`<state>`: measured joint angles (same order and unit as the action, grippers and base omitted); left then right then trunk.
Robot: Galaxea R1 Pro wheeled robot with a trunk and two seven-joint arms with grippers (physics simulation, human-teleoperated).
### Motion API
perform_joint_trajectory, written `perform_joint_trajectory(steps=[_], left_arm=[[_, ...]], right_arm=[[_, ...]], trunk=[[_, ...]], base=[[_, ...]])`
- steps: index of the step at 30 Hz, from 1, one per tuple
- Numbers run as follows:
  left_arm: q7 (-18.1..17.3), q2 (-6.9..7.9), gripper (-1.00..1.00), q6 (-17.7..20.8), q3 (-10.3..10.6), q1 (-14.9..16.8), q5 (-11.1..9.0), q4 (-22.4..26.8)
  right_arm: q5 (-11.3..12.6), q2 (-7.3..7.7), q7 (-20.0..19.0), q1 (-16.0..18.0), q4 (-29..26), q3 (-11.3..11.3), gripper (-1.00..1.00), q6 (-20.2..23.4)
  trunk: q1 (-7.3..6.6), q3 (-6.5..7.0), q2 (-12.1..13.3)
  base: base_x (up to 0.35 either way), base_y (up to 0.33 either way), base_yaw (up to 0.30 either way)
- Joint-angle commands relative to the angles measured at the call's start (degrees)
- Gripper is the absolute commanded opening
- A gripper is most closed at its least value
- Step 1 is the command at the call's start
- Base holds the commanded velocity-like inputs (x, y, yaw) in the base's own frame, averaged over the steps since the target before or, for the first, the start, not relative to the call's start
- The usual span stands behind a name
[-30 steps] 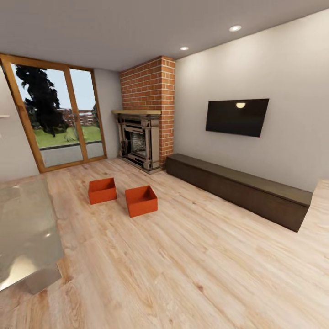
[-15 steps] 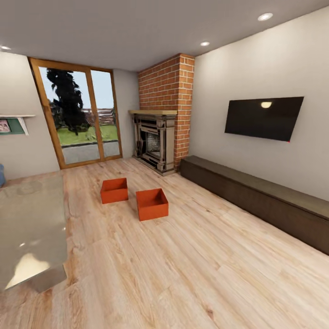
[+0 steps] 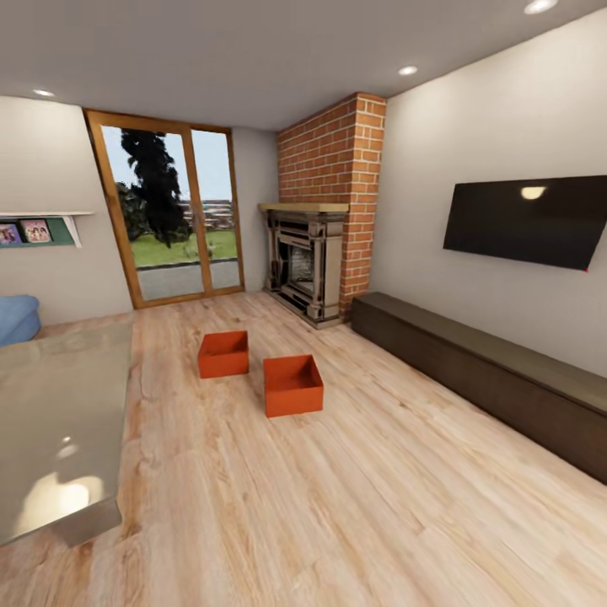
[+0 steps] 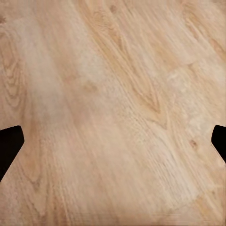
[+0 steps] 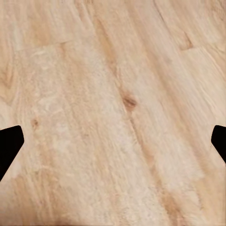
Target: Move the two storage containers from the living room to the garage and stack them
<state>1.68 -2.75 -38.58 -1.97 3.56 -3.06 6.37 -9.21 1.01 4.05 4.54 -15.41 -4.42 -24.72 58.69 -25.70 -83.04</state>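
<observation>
Storage containers come later in my account; first the tools. My left tool (image 4: 113, 146) hangs over bare wood-plank flooring (image 4: 117, 94), its two dark fingertips (image 4: 9, 146) spread to opposite edges of the wrist view with nothing between them. My right tool (image 5: 113, 146) is the same, spread wide and empty over the planks. From the head camera, the two storage containers sit on the living room flooring, both upright and open-topped: the nearer container (image 3: 292, 385) just beside the farther container (image 3: 223, 354), apart by a narrow gap. Behind them stands the brick fireplace (image 3: 316, 253). A dark brown long chest (image 3: 489, 371) runs along the wall under a television (image 3: 527, 221). A glass coffee table (image 3: 59, 421) is on my left.
</observation>
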Motion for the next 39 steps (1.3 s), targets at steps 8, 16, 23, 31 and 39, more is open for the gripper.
perform_joint_trajectory(steps=[8, 16, 23, 31, 39], left_arm=[[0.0, -0.06, 1.0, -0.2, -0.1, 0.0, -0.1, -0.1], [0.0, -0.06, 1.0, -0.2, -0.1, 0.0, -0.1, 0.0], [0.0, -0.06, 1.0, -0.2, -0.1, 0.0, -0.1, -0.1], [0.0, -0.03, 1.0, -0.2, -0.1, 0.0, -0.1, 0.0], [0.0, 0.03, 1.0, -0.2, -0.1, 0.0, -0.1, 0.0]], right_arm=[[-0.2, 0.05, 0.4, 0.0, 0.0, -0.5, 1.0, -0.1], [-0.2, 0.05, 0.4, 0.0, 0.0, -0.4, 1.0, -0.1], [-0.2, 0.05, 0.4, 0.0, 0.0, -0.4, 1.0, -0.1], [-0.2, 0.05, 0.4, 0.0, 0.0, -0.5, 1.0, -0.1], [-0.2, 0.05, 0.4, 0.0, 0.0, -0.5, 1.0, -0.1]], trunk=[[0.03, -0.06, 0.0], [0.03, -0.06, 0.0], [0.03, -0.06, 0.0], [0.03, -0.06, 0.0], [0.03, -0.06, 0.0]], base=[[0.313, -0.191, 0.174], [0.313, -0.191, 0.203], [0.313, -0.191, 0.034], [0.313, -0.189, 0.003], [0.317, -0.068, 0.072]])
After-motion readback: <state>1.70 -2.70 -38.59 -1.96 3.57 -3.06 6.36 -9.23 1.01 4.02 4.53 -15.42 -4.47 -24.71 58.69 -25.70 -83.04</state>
